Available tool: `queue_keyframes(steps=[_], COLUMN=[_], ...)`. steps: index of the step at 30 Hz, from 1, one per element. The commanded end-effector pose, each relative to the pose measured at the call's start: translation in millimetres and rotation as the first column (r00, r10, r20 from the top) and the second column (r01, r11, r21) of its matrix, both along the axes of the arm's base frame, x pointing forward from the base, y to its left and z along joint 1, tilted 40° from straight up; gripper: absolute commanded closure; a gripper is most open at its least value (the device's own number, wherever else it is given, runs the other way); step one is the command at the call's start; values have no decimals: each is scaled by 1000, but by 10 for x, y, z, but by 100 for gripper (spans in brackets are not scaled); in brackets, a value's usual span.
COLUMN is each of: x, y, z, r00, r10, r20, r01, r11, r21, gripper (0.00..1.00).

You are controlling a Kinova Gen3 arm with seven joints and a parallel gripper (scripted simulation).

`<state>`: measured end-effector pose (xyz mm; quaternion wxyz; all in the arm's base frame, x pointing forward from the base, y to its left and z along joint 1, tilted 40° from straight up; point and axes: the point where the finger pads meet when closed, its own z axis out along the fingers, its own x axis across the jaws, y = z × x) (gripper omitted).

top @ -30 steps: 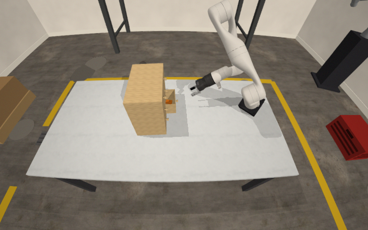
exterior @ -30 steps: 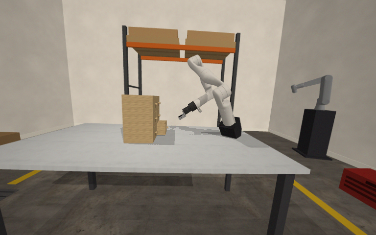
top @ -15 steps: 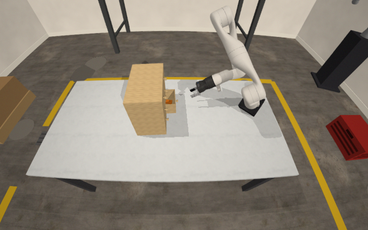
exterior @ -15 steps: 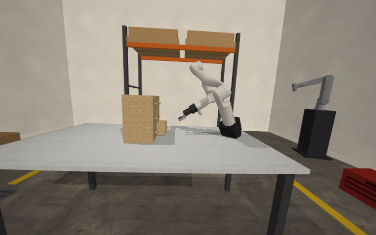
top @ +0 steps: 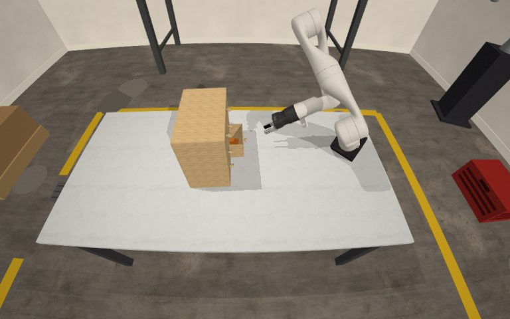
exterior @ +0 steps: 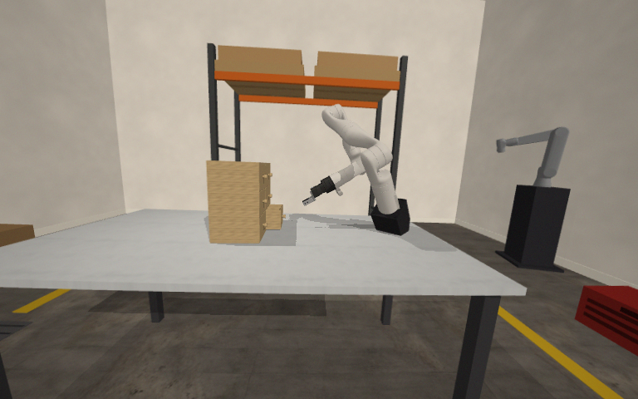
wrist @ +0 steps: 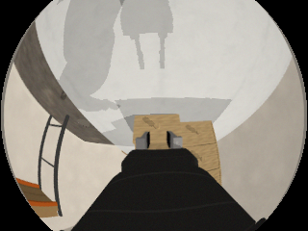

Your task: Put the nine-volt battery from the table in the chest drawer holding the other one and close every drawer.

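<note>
The wooden chest (top: 201, 135) stands on the white table, its drawer fronts facing the arm. One lower drawer is pulled partly out, and a small orange block (top: 234, 141) lies inside it. The other drawers look pushed in. My gripper (top: 265, 130) hangs above the table to the right of the open drawer, pointing at the chest and a short way off from it. Its fingers are partly open with nothing between them. In the side view the gripper (exterior: 306, 202) is a little above the drawer (exterior: 274, 216). The wrist view shows the fingertips before the chest front (wrist: 192, 138). I see no battery on the table top.
The arm's black base (top: 348, 147) sits at the table's back right. A metal rack (exterior: 306, 80) with cardboard boxes stands behind the table. A red crate (top: 485, 188) and a black pedestal (top: 469, 86) stand on the floor to the right.
</note>
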<state>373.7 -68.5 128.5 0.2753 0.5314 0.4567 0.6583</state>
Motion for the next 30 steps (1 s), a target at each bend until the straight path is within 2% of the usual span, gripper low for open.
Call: queue_keyframes(steps=[1, 30], x=[0, 33], y=[-4, 12], z=[4, -6], r00=[1000, 1000], r10=[-1, -1], r20=[1, 1], r01=[1, 1], r11=[1000, 1000], r21=[0, 0], gripper=[33, 33])
